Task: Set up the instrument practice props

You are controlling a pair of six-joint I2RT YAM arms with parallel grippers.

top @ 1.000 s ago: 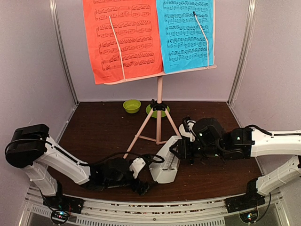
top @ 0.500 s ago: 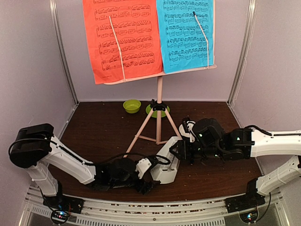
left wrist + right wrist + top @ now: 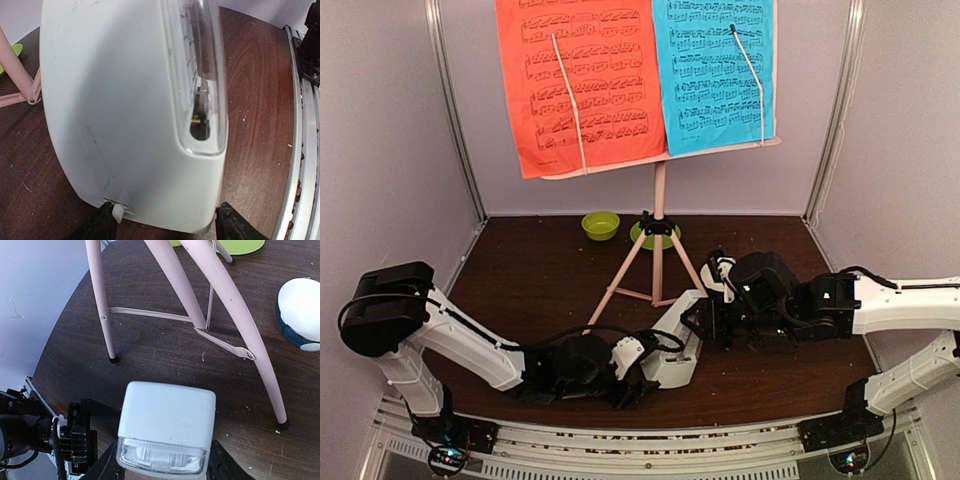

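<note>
Low in the middle of the top view, the right gripper (image 3: 162,466) clamps the tilted metronome (image 3: 672,352), while the left gripper (image 3: 164,227) straddles its base, with no telling whether it grips.

the red sheet (image 3: 582,85) and blue sheet (image 3: 712,70) run off the top edge of the overhead view. there the white bowl (image 3: 718,271) is mostly hidden behind the right gripper (image 3: 703,320), which also covers the far end of the metronome (image 3: 672,352). in the left wrist view the metronome overfills the picture (its top is cut off). only the fingertips of the left gripper (image 3: 170,224) show, at the bottom edge, so it is unclear whether they press its base.
</note>
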